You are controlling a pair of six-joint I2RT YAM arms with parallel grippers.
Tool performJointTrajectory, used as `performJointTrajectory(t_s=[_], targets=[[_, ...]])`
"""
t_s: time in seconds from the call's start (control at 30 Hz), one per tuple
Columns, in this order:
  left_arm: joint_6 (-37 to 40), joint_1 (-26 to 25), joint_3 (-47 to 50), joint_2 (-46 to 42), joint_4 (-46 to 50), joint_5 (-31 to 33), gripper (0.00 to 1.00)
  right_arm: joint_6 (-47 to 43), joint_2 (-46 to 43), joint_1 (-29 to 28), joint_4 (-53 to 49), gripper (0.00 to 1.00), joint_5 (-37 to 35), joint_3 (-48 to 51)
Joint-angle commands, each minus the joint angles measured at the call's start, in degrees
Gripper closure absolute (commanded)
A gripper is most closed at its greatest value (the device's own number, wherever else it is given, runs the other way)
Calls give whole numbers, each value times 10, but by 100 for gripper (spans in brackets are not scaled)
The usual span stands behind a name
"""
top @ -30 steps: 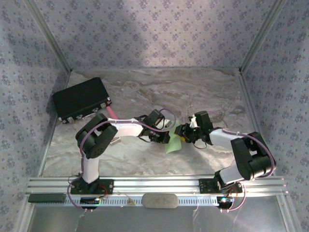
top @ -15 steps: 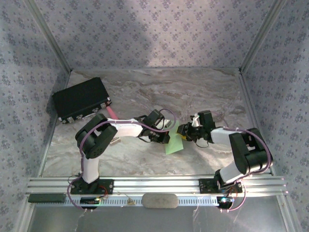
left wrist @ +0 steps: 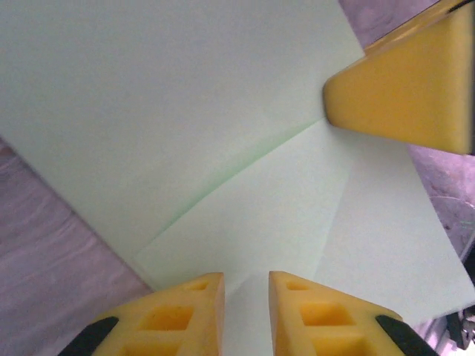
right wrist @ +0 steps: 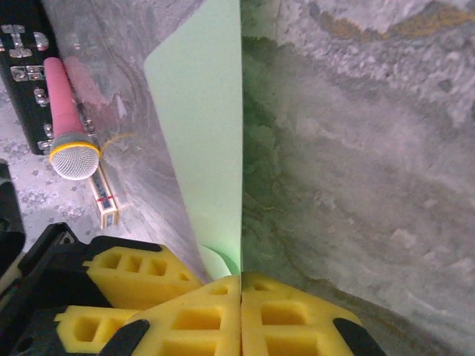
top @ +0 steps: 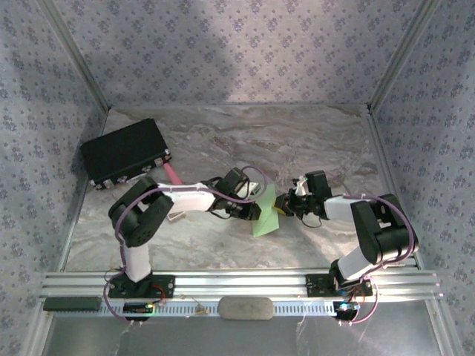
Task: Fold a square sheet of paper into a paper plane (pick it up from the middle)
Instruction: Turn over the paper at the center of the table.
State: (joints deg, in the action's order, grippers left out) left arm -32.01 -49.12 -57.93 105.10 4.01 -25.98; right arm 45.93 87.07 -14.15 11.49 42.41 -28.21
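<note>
Top external view: the marble-patterned table spreads out on every side of the two grippers, which meet near its middle. The black box lies well off to the left of the left gripper and farther from the arm bases than it is.

The pale-green sheet of paper sits between the left gripper and the right gripper, reaching from their fingertips back toward the bases. Whether it touches the table cannot be told.

In the left wrist view the sheet spreads out straight ahead of the left fingers. It is creased, with one long fold line running diagonally and a lighter flap overlapping on the right. The left jaws stand a little apart with the paper's near edge running into the gap, so their pinch is loosened. One yellow finger of the right gripper presses on the sheet ahead and to the right.

In the right wrist view the right jaws are pressed tight together, clamping the paper's near edge in their seam. The sheet runs straight ahead from them as a narrow strip.

The pink cylinder lies ahead and left of the right gripper, touching the black box. The small yellowish card box lies just beside the cylinder's grey mesh head.
</note>
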Motion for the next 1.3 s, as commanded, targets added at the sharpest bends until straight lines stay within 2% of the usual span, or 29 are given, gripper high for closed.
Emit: performJointTrajectory(t_s=[0.0, 0.2, 0.4, 0.5, 0.57, 0.6, 0.77, 0.83, 0.93, 1.03, 1.27], targets=[[4, 4, 9, -66, -17, 17, 75, -23, -54, 1, -55, 93, -7, -2], [14, 6, 41, -176, 1, 118, 69, -87, -168, -27, -251, 93, -122, -59], [11, 9, 110, -304, 16, 247, 60, -145, -239, -114, -470, 94, -362, -175], [11, 11, 144, -370, 16, 306, 50, -155, -239, -155, -543, 94, -459, -224], [15, 12, 161, -403, 18, 340, 40, -152, -231, -180, -584, 95, -524, -254], [21, 12, 165, -417, 18, 348, 37, -149, -227, -195, -598, 95, -554, -265], [34, 20, 195, -477, 11, 389, 12, -115, -173, -266, -676, 95, -749, -321], [28, 28, 201, -492, 21, 396, 2, -89, -135, -286, -712, 95, -801, -345], [9, 42, 211, -510, 37, 398, 0, -60, -69, -304, -756, 98, -839, -378], [-19, 58, 227, -529, 41, 395, 0, -50, -4, -321, -751, 98, -841, -396], [-59, 101, 246, -593, 102, 418, 0, -54, 125, -349, -688, 97, -754, -452]])
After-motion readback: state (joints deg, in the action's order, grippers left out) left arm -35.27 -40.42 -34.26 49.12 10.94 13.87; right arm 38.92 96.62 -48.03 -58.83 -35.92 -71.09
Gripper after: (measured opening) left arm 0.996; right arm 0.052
